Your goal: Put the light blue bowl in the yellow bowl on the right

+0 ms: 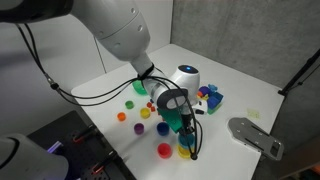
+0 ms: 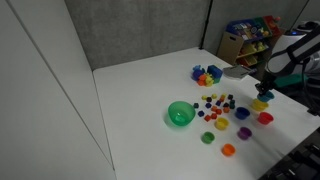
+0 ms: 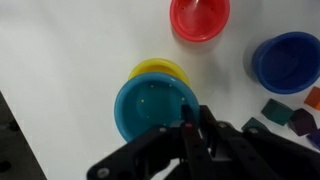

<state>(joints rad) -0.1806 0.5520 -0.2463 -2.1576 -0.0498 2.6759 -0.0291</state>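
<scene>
Light blue bowl (image 3: 150, 108): seen in the wrist view at centre frame, held above the yellow bowl (image 3: 158, 68), whose rim shows as a crescent along its upper edge. Hand (image 3: 197, 128): at lower centre, over the near rim of the blue bowl; it is pinching the rim. Placement is judged not yet done; release and withdrawal from the worktop (image 3: 60, 60) are judged outstanding.

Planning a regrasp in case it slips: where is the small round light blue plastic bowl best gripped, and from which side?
Probably its thin rim, from above, one finger inside the wall and one outside. The light blue bowl faces open side up, and the shallow yellow plastic bowl lies below it, so the rim section nearest the gripper is free.
</scene>
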